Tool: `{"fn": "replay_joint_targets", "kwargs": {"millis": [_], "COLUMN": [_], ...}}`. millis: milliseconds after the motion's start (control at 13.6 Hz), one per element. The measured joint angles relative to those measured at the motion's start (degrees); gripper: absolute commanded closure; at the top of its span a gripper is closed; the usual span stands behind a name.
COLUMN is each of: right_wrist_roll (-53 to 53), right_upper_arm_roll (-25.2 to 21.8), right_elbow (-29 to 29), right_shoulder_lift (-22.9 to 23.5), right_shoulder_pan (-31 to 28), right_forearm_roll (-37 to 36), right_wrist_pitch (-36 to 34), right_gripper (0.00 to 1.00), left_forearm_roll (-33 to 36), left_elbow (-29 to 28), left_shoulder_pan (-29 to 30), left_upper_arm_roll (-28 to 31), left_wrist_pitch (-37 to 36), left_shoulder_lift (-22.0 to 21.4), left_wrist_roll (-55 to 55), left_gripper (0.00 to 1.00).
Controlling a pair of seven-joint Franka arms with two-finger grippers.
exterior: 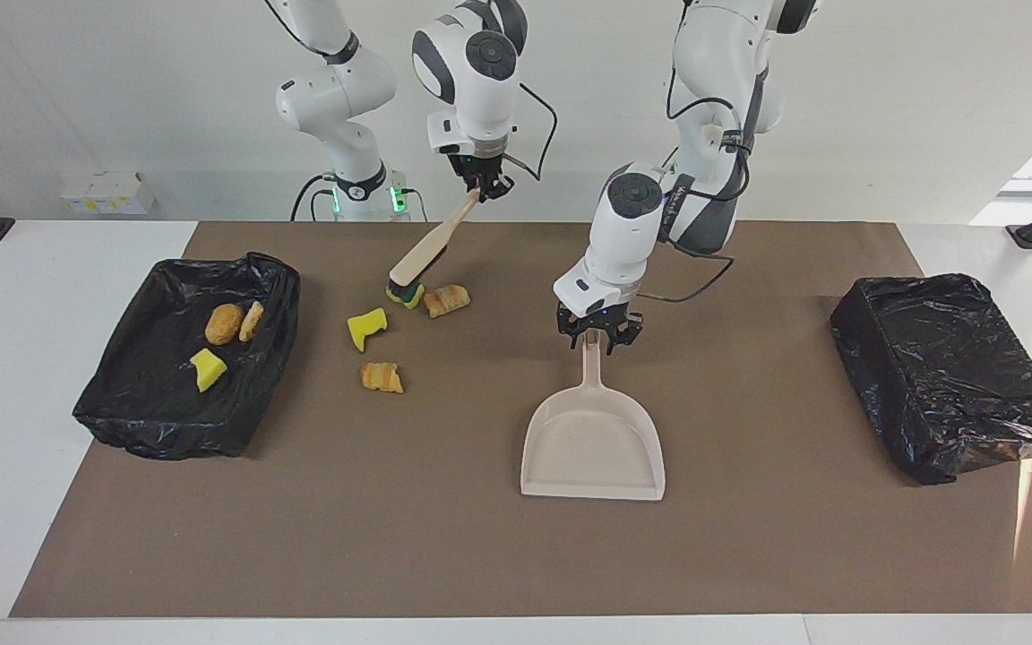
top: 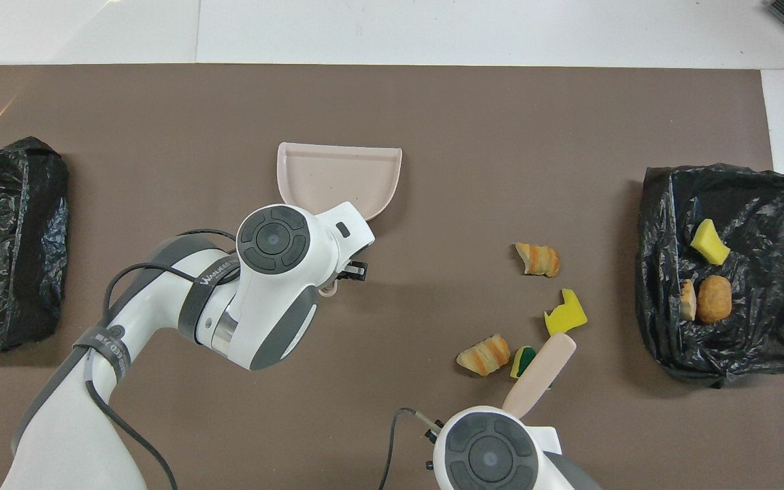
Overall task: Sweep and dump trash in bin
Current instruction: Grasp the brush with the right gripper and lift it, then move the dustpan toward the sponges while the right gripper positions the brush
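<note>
Toward the right arm's end of the table from the dustpan [exterior: 592, 448], four scraps [exterior: 382, 376] lie loose on the mat [exterior: 749, 555], well apart from the pan. Three more sit in the bin [exterior: 167, 430], farther toward that same end. The right gripper [exterior: 483, 185] is clamped on the brush [exterior: 422, 255], which slants down so its bristles hover above the green-topped sponge [exterior: 408, 296], the scrap nearest the robots. A bread piece [exterior: 446, 300] lies just beside that sponge, on the side toward the dustpan. The left gripper [exterior: 601, 339] is down at the end of the dustpan's handle; whether it has clamped the handle cannot be told.

The main risk is scatter. The scraps look light and uneven, so a fast stroke could flick the sponge over the bread or send pieces rolling apart on the long way to the pan. With the brush this tilted, its bristles may also ride over a scrap and leave it where it is.

The pan's mouth faces away from the robots, not toward the scraps. A stroke made before it is turned would pile them against its side wall. If the hold on the handle is loose, the pan could slide when scraps hit it, or tip and spill when it is lifted.
</note>
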Motion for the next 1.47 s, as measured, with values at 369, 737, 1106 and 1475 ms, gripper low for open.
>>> {"fn": "replay_joint_targets", "kwargs": {"millis": [369, 737, 1106, 1475], "right_wrist_roll": [9.5, 17.2, 16.4, 9.9], "right_upper_arm_roll": [0.1, 0.4, 0.7, 0.3], "right_elbow": [-3.7, -5.8, -8.2, -1.3], "right_shoulder_lift": [1.3, 5.1, 9.7, 14.9], "right_shoulder_pan": [-1.6, 1.0, 1.5, -0.8], "right_forearm_roll": [2.5, 4.8, 4.9, 4.7], "right_wrist_pitch": [8.8, 17.8, 28.8, 31.7], "right_gripper": [1.0, 1.0, 1.0, 1.0], "left_forearm_roll": [0.0, 0.0, 0.0, 0.2], "left_elbow": [0.0, 3.9, 9.7, 5.9], "left_shoulder_pan": [0.4, 5.3, 10.8, 13.1], "left_upper_arm_roll": [0.4, 1.3, 1.7, 1.8], "left_wrist_pitch": [0.0, -5.5, -21.0, -29.3], "left_shoulder_lift": [0.0, -0.5, -6.2, -10.2], "left_wrist_roll": [4.4, 21.5, 38.9, 52.4], "left_gripper": [1.0, 1.0, 1.0, 1.0]}}
